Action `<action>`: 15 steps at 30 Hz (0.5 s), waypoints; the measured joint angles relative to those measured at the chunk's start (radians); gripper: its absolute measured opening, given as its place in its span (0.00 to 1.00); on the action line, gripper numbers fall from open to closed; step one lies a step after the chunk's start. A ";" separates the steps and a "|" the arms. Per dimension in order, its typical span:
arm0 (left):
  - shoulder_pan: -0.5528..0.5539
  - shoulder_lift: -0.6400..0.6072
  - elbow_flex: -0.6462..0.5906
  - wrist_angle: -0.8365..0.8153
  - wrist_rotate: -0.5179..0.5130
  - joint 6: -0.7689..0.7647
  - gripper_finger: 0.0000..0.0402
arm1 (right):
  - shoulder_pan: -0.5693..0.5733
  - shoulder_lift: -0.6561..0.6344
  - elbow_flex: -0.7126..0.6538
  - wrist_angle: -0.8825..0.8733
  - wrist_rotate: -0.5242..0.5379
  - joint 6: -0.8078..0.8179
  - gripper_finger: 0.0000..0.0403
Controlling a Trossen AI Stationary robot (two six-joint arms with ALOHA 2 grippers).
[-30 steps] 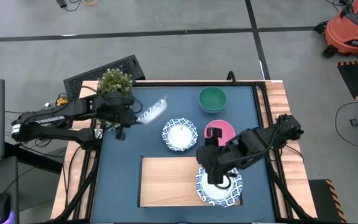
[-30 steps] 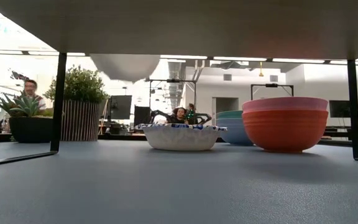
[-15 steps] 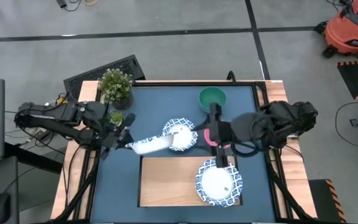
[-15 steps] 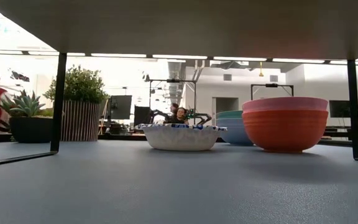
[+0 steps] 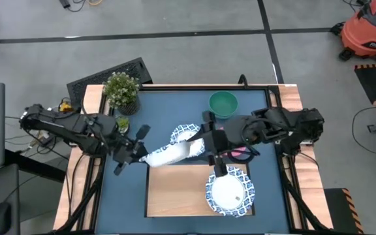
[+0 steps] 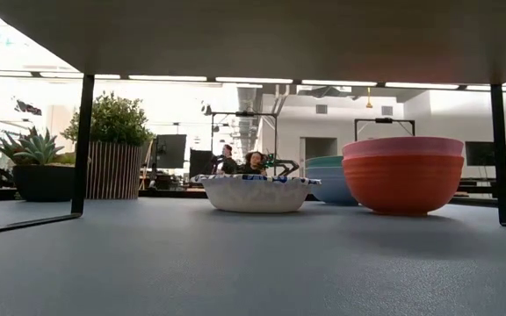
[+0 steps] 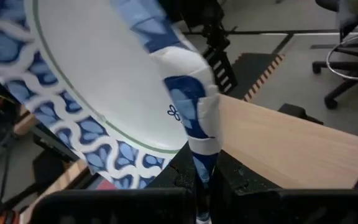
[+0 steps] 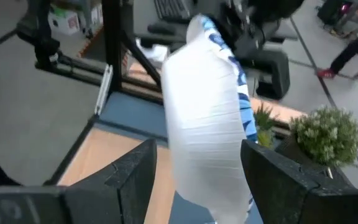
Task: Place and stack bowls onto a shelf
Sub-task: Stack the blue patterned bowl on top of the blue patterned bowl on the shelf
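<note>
My left gripper (image 5: 142,155) is shut on a white bowl with a blue patterned rim (image 5: 170,155), held in the air over the far left edge of the light-wood shelf (image 5: 175,192). My right gripper (image 5: 204,147) is open, one finger on each side of that bowl's other end (image 8: 207,118). A second patterned bowl (image 5: 229,192) sits on the shelf's right part. A third (image 5: 187,134) rests on the blue table, partly hidden by the held bowl. The pink-red bowl (image 6: 402,174) and the green bowl (image 5: 222,104) also rest on the table. My left gripper pinches the bowl's rim (image 7: 197,134) between its two fingers (image 7: 204,180), one on the inner face and one on the outer. The fingers come nearly level from the table's left. The bowl stands on edge, lifted clear of table and shelf. I cannot tell whether my right gripper's fingers touch the bowl.
A small potted plant (image 5: 121,91) stands at the table's far left corner. The low view looks under the shelf, between its thin dark legs (image 6: 82,145). The left and middle of the shelf's top show bare wood.
My left gripper has carried the bowl from beside the plant toward the shelf, nearer, and has rolled so the bowl now stands on edge. My right gripper, still open, has risen off the bowl on the shelf and swung toward the held bowl.
</note>
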 joint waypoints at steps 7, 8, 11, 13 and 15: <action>-0.027 -0.001 0.000 0.019 -0.050 -0.001 0.00 | -0.011 0.007 0.000 -0.016 -0.003 0.001 0.65; -0.029 -0.001 0.000 0.019 -0.053 -0.008 0.00 | -0.007 0.005 0.000 -0.008 -0.003 0.001 0.65; -0.035 -0.002 0.000 0.018 -0.059 -0.014 0.00 | 0.017 -0.029 -0.001 0.021 -0.003 -0.004 0.65; -0.038 -0.002 0.000 0.016 -0.072 -0.012 0.00 | 0.029 -0.050 0.003 0.061 -0.004 -0.014 0.65; -0.039 -0.002 0.000 0.014 -0.073 -0.004 0.00 | 0.043 -0.074 0.003 0.066 -0.006 -0.038 0.65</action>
